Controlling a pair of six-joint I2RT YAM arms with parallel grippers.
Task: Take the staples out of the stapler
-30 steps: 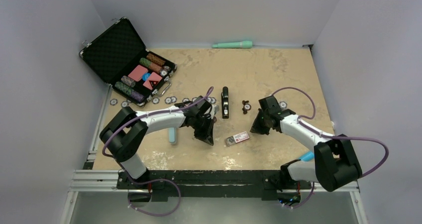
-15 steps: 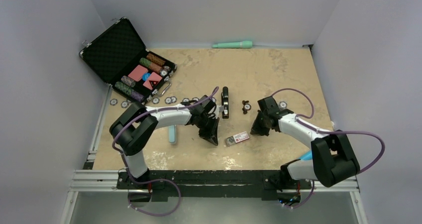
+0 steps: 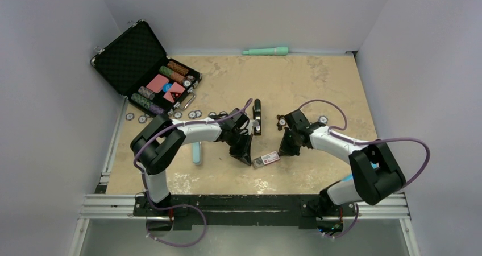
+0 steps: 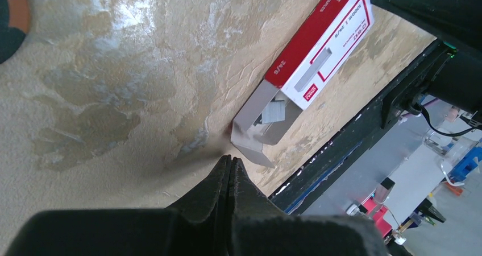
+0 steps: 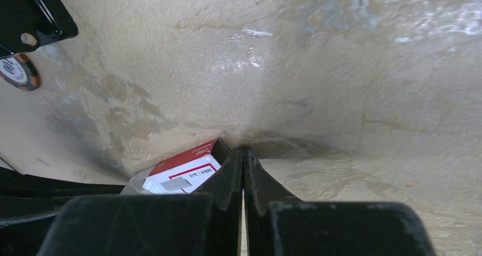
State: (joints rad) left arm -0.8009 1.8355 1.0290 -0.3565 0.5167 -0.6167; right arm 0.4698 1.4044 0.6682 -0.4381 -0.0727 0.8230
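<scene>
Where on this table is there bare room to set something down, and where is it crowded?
Bare: the far stretch between green handle and stapler; the near strip in front of the red-and-white box. Crowded: mid-table, where left gripper and right gripper flank that box; the chip row by the case.

We're looking at a tan, mottled tabletop (image 3: pixel 318 79). Upper left, we're seeing an open black case (image 3: pixel 128 54) sitting at the corner, chips stacked inside. Just below it, a row of loose chips (image 3: pixel 193 114) is running toward centre. The stapler (image 3: pixel 257 108) is lying at centre, pointing up the frame. Right of it we're seeing a small dark item (image 3: pixel 280 121) and one more chip (image 3: pixel 323 119). Lower centre, a red-and-white box (image 3: pixel 266 159) is lying flat, one end open. A pale blue bar (image 3: pixel 196 152) is sitting left of centre. A mint-green tool (image 3: pixel 266 51) is lying along the top edge.
</scene>
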